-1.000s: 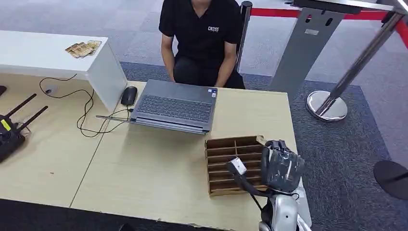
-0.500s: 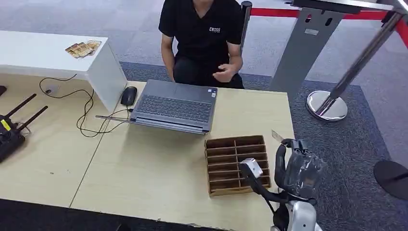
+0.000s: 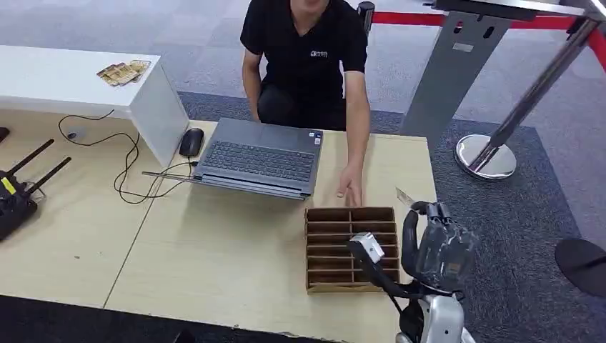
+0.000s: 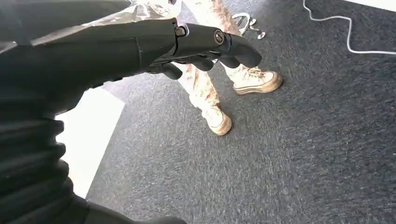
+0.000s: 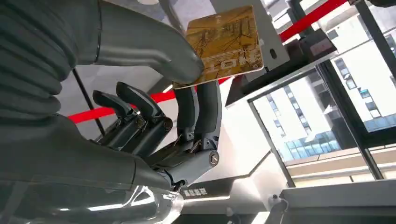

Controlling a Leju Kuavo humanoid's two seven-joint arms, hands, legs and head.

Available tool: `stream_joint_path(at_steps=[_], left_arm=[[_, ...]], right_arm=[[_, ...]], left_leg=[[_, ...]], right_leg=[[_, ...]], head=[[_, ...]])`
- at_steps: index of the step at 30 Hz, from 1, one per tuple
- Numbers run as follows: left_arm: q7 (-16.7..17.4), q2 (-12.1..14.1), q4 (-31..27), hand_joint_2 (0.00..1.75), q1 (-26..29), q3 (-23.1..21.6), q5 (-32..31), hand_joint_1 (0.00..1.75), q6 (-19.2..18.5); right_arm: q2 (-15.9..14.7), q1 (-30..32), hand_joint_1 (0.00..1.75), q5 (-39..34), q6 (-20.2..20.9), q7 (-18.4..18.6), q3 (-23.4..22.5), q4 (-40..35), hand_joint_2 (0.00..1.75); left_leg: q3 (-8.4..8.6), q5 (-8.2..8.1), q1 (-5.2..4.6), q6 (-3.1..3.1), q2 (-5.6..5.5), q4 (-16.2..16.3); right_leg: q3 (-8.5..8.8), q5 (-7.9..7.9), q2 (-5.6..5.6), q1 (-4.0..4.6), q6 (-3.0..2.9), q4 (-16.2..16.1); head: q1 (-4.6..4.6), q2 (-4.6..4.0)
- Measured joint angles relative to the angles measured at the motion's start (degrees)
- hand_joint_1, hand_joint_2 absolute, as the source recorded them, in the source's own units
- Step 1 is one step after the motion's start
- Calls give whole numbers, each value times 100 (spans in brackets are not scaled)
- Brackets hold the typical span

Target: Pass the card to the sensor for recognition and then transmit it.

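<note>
Right wrist view: card (image 5: 225, 43) in right robot hand (image 5: 154, 116)

Right hand (image 3: 436, 243) raised beside the wooden organizer (image 3: 343, 250), thumb and fingers (image 5: 201, 112) pinching a card (image 5: 224, 44); left hand (image 4: 140, 46) empty, fingers loosely extended.

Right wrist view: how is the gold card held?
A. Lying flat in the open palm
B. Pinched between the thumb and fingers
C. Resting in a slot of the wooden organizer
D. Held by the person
B: the right hand pinches the gold card between its thick grey thumb and dark fingers, clear of the wooden organizer on the table.
</note>
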Motion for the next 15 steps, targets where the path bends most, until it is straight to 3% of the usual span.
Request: stream_joint_path(at_steps=[15], left_arm=[[-48,-4,0,175,-11,-2,52,0,0]], right_arm=[[166,-289,175,-88,0,-42,437,199,175]], left_leg=[[-1,0,0,0,0,0]], right_leg=[[-1,0,0,0,0,1]], head=[[0,0]])
